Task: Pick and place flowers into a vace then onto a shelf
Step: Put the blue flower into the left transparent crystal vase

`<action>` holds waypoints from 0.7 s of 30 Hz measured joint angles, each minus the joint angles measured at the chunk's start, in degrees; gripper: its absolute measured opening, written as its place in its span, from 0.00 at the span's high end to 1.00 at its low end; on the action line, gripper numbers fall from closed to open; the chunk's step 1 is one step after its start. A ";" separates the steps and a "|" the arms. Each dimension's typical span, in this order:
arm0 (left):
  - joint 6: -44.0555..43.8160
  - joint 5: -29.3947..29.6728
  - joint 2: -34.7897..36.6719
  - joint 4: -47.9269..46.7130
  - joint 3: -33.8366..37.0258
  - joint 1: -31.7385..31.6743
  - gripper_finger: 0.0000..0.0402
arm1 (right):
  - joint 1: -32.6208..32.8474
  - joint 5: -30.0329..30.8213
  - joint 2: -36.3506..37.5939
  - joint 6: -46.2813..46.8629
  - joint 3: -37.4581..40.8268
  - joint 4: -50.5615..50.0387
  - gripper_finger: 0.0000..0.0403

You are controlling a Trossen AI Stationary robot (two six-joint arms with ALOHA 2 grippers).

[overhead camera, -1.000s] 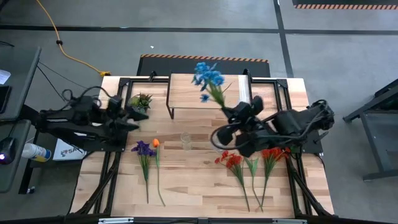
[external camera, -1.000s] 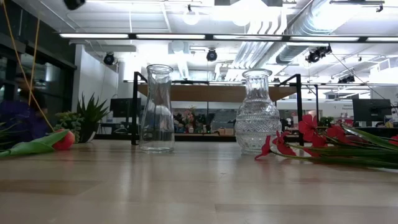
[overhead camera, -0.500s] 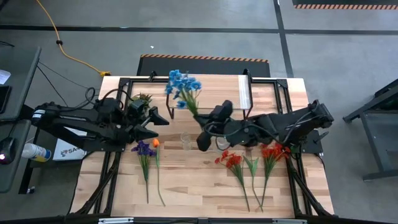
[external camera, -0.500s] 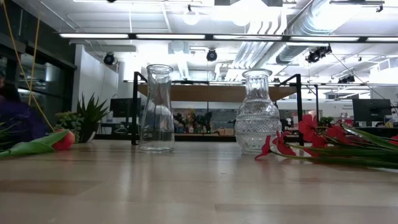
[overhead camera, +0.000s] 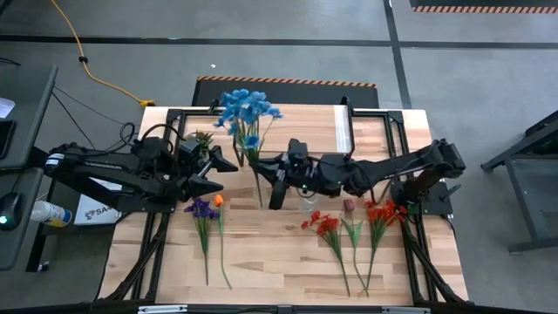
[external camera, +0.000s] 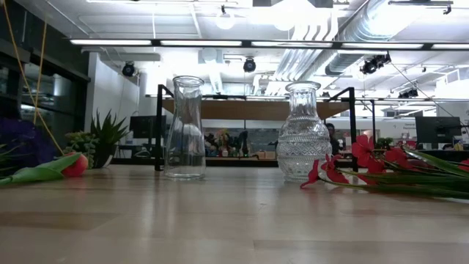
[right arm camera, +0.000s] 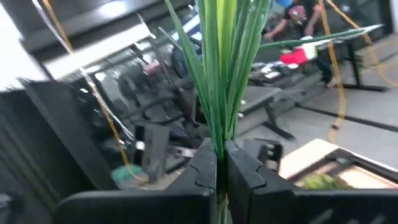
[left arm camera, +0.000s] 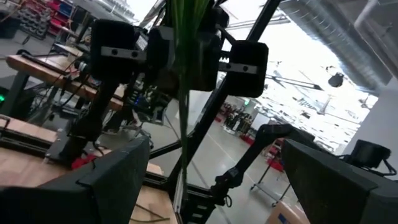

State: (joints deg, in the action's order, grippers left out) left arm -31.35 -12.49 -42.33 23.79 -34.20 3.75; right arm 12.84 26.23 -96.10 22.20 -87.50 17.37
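The right claw [overhead camera: 277, 179] is clenched on the green stems of the blue-bloomed artificial flowers [overhead camera: 244, 109], holding them above the middle of the light wooden bench [overhead camera: 261, 262], blooms toward the far edge. The left claw [overhead camera: 218, 174] stands released just beside, its fingers [left arm camera: 115, 180] open toward the stems, just short of them. On the bench, two clear glass vases [external camera: 184, 128] stand well apart. Purple and orange flowers [overhead camera: 207, 209] lie on the left, red ones [overhead camera: 349, 228] on the right; the near edge is bare wood. The low wood-plank shelf [overhead camera: 305, 126] sits at the far edge.
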 joint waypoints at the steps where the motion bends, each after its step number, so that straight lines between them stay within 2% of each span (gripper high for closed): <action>1: 0.37 0.04 0.00 0.05 0.00 0.00 0.02 | -0.18 -0.76 -0.21 0.31 0.57 1.94 0.99; 10: 4.13 5.39 -0.12 -0.21 0.00 0.00 0.02 | -1.32 -6.28 -3.48 1.87 1.21 11.77 0.99; 21: 3.91 5.57 -6.00 2.04 -0.04 0.00 0.02 | -2.49 -7.75 -6.03 3.25 1.20 16.30 0.99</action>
State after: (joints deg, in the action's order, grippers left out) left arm -27.44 -6.92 -48.33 25.83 -34.23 3.75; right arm 10.34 18.48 -102.13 25.45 -86.30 33.68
